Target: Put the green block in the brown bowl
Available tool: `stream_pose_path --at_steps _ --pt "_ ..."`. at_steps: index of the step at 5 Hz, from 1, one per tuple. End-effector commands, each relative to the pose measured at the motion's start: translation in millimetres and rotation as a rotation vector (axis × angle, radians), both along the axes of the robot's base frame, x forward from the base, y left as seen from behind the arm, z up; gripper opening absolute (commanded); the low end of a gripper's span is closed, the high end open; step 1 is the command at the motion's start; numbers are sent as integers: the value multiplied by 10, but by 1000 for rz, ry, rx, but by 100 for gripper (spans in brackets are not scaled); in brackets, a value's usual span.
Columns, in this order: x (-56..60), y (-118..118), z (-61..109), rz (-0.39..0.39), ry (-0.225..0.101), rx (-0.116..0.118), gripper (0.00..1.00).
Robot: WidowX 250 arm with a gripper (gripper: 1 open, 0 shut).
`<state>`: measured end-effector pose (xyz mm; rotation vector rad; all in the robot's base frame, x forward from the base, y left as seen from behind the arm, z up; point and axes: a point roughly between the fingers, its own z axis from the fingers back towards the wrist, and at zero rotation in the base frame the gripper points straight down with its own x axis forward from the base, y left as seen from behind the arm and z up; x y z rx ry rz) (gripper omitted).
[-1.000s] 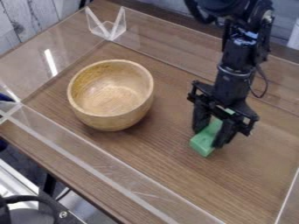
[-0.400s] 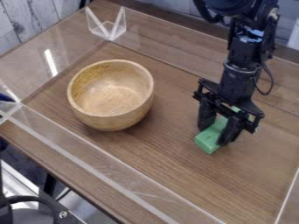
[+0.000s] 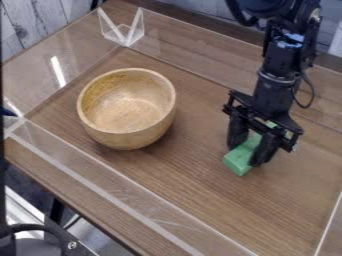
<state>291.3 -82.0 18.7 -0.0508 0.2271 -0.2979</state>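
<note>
the green block [image 3: 242, 160] lies on the counter [image 3: 160, 190] in the lower right part of the frame, one end poking out toward the lower left from under the end effector [image 3: 254, 148]. the black end effector comes down on it almost vertically from the upper right, and its dark fingers [image 3: 235, 135] stand on both sides of the block's upper end, drawn together and clamped on the green block, which still sits on the wood. the brown bowl [image 3: 127, 106] stands well apart to the left, in the middle left of the frame, upright and with nothing showing inside it; its thick rim is pale and the grain smooth. no brand, label or readable writing shows on the block, the bowl or the arm. the counter is a dark brown wood-grain top, ringed by low clear plastic walls [image 3: 80, 165] that catch glare along the left and lower edges. a small clear plastic piece [image 3: 122, 28] stands at the upper left, near the far wall. beyond it, in the top left corner, is a strip of pale whitewashed boards [image 3: 34, 25]. at the bottom left, dark cables [image 3: 34, 240] hang below the counter edge.
</note>
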Motion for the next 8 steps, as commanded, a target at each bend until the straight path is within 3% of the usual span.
stream_pose_path --at_steps 1,6,7,8 --pt "23 -111 14 -38 -9 -21 0" --pt "-87 -175 16 -70 41 -57 0" --pt "-107 -136 144 -66 19 -60 0" --pt "-118 -30 441 -36 -45 -59 0"
